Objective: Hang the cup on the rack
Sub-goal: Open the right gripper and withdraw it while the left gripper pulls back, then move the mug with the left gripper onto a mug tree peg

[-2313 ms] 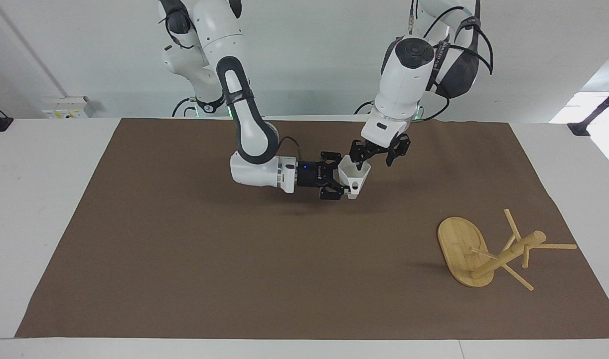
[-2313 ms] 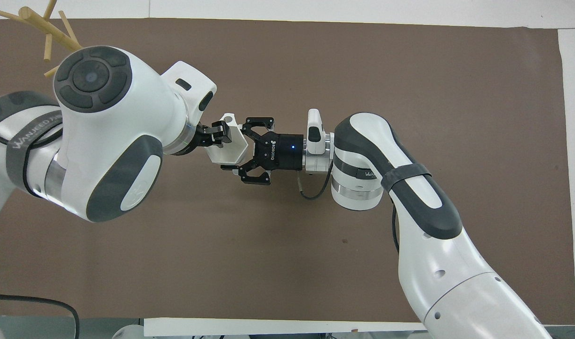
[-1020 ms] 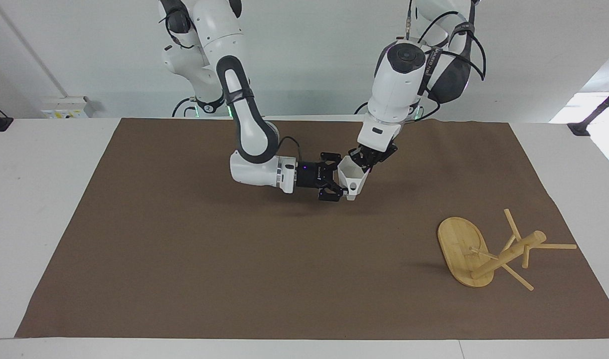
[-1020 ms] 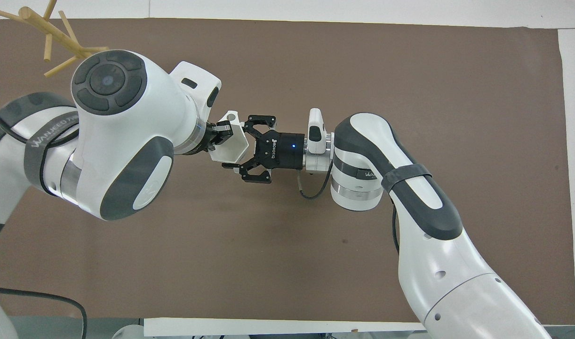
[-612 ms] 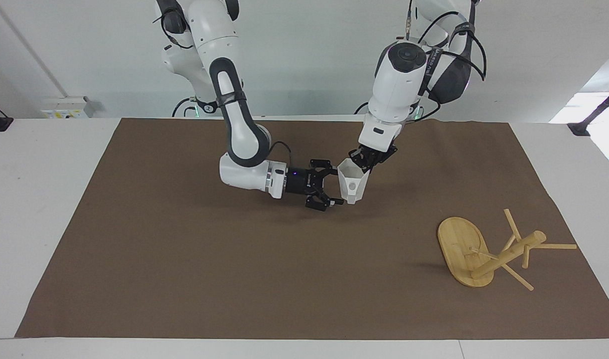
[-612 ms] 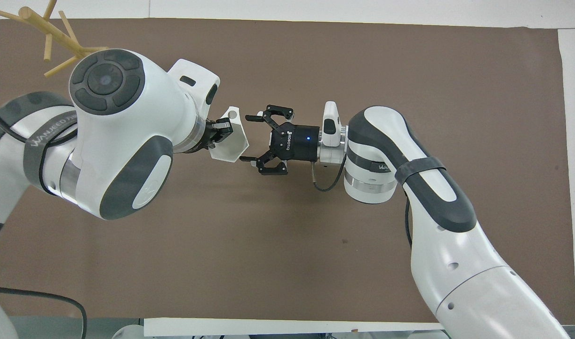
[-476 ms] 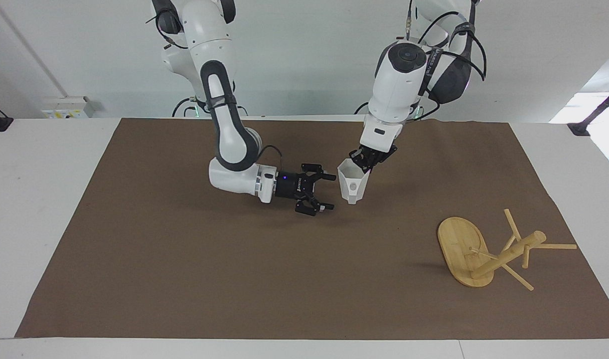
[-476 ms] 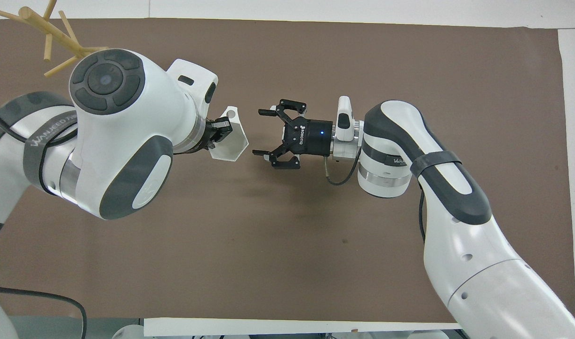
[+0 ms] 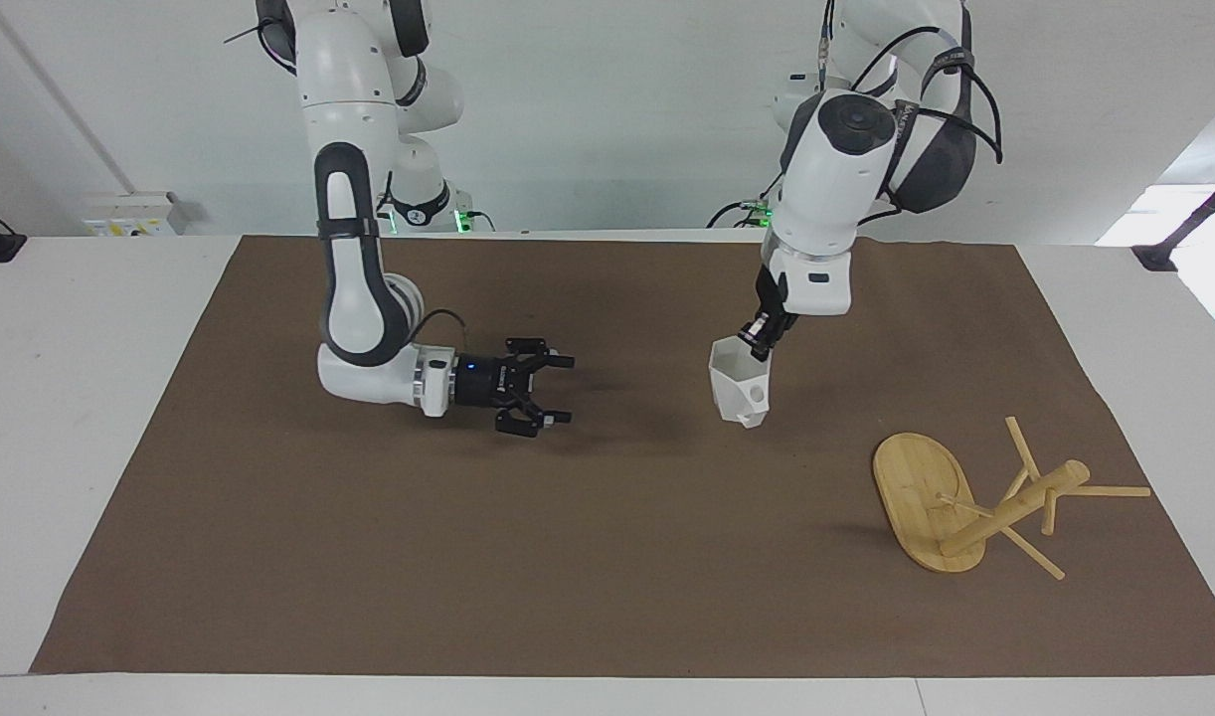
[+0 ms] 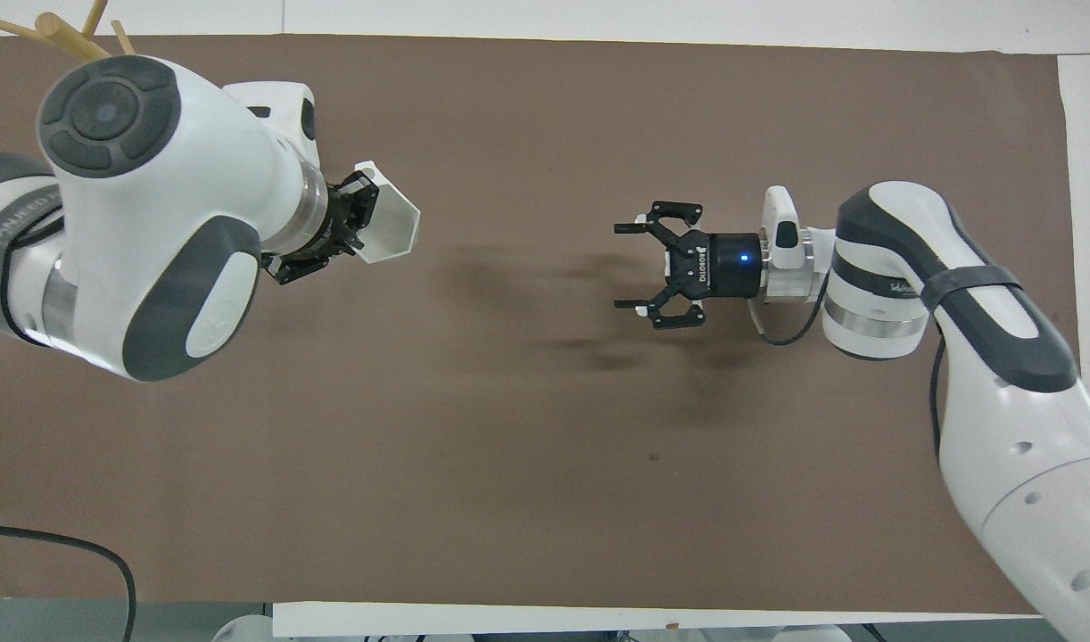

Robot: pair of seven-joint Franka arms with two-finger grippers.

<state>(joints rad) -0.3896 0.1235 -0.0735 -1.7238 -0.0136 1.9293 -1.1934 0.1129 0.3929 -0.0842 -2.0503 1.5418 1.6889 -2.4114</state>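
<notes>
"ROBOTIQ" on right gripper (image 10: 630,266) body, partial "WANJEED" band on left arm (image 10: 14,223)

The cup (image 9: 739,394) looks like smooth matt white plastic. The rack (image 9: 965,502) is pale, smooth wood with visible grain. A matt brown mat (image 9: 607,557), cloth or paper, covers the smooth white desk (image 9: 61,338).

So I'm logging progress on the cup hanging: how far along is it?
Done: the cup is off the mat and carried by the left claw alone, pinched at its rim. The right claw hangs open and empty over the mat. In hand: the cup is in the air, short of the rack. Left: the rack stands upright with bare pegs, so hanging is not yet done.
</notes>
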